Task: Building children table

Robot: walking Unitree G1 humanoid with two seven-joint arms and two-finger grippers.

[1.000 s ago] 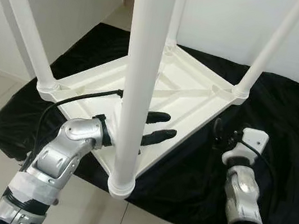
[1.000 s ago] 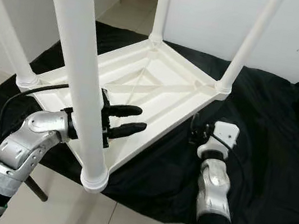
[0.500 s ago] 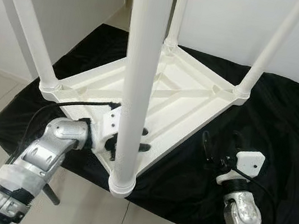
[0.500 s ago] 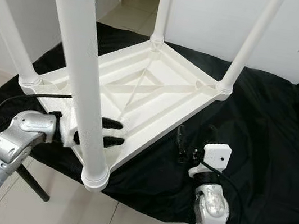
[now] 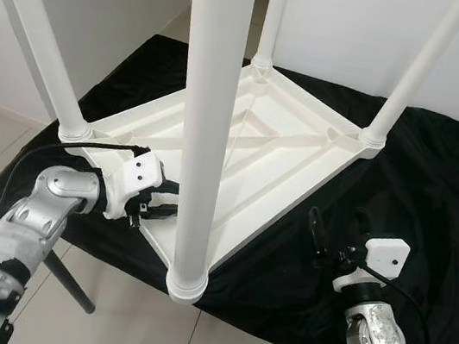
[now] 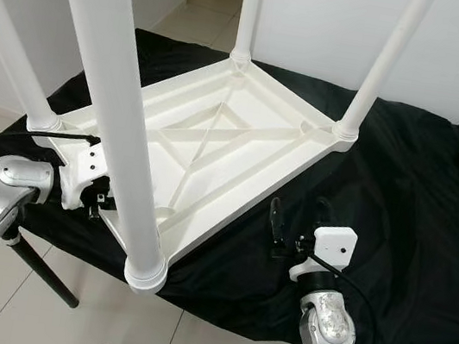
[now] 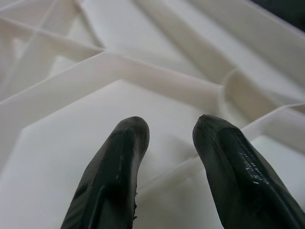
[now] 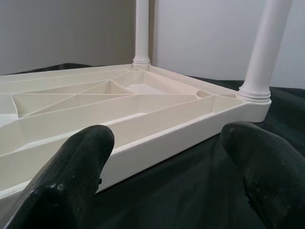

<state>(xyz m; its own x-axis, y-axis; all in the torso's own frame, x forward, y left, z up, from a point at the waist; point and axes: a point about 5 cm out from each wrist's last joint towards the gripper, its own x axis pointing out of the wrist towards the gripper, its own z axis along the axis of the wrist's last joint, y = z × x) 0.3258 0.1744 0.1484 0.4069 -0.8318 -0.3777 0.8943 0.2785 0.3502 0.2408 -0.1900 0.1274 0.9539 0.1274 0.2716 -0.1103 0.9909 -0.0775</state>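
Reading labels: you'll find no writing.
Left gripper (image 7: pixel 167 143): fingers apart, over the table (image 5: pixel 277 145) underside's near edge.
Right gripper (image 6: pixel 295 226): spread wide, beside its right edge, above black cloth (image 5: pixel 444 197).

Silver arms, black cables, white wrist cams; black claw fingers (image 8: pixel 71 176), maybe rubbery.

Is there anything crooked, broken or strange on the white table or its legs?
Nothing stands out. The white table lies upside down on the black cloth, as assembly needs. All four legs stand in their corner sockets, including the near leg. No crack or loose part shows.
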